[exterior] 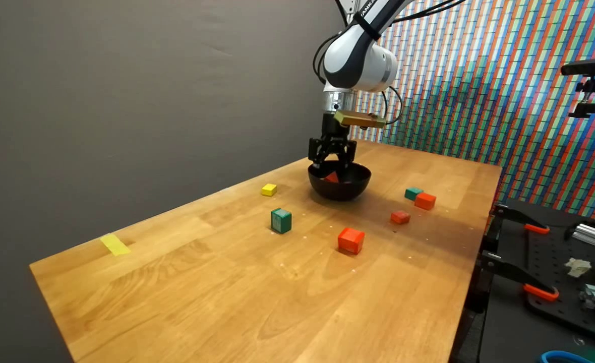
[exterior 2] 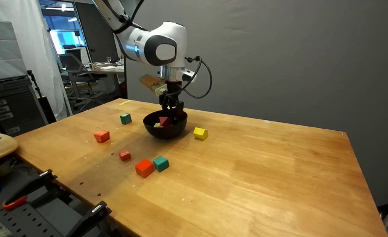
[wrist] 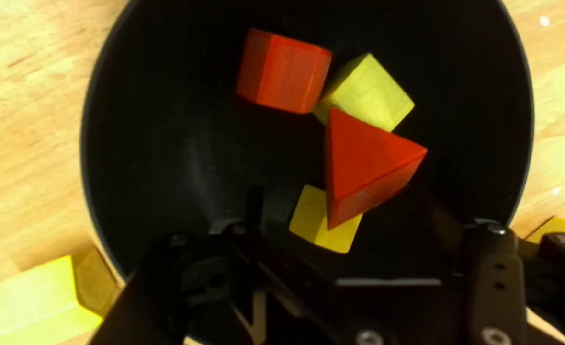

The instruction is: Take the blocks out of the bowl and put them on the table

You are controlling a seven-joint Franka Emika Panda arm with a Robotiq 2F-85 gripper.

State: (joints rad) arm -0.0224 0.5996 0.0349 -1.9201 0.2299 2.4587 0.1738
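Four blocks (wrist: 373, 153), two red, two yellow, show in the round black bowl (exterior: 340, 191), pincer (exterior: 332, 163) spread.

Cropped bowl (wrist: 186, 129); part-hidden yellow blocks (wrist: 376, 96)

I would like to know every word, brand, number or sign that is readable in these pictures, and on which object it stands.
"ANKA": on the robot arm, in an exterior view; it may be only part of a word.
Pale labels on the black clamps: too small to read.
Blocks, bowl and table: no readable text.
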